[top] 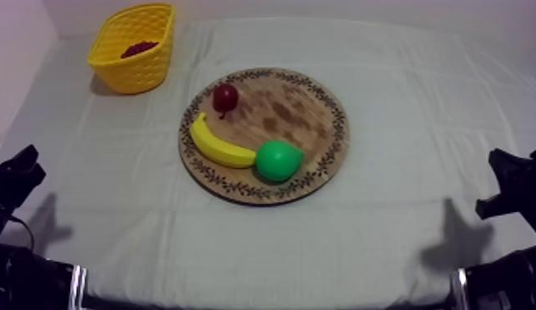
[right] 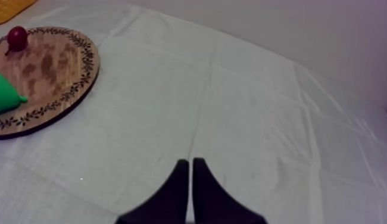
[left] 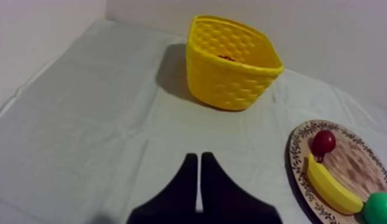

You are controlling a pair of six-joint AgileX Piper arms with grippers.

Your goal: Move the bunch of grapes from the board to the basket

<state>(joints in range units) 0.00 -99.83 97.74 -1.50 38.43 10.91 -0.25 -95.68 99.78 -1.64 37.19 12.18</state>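
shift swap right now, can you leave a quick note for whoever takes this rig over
Left pincer: shut on nothing, at rest at its own side.
Right pincer: the same.
A dark red thing, by its look the bunch of grapes, lies in the yellow basket.
The wooden board holds the banana, pear and small red fruit; no grapes on it.
Done: the move, it seems.
Left: nothing apparent; check the basket's contents.

Upper left of the top view, my yellow basket (top: pixel 131 70) has a woven dimple pattern. The brown wooden board (top: pixel 296 107) carries a dark leaf-scroll rim. Banana (top: pixel 215 147) yellow, pear (top: pixel 277 161) green, small red fruit (top: pixel 225 97) deep red. My left gripper (left: pixel 199 156) and right gripper (right: pixel 190 161) are black.
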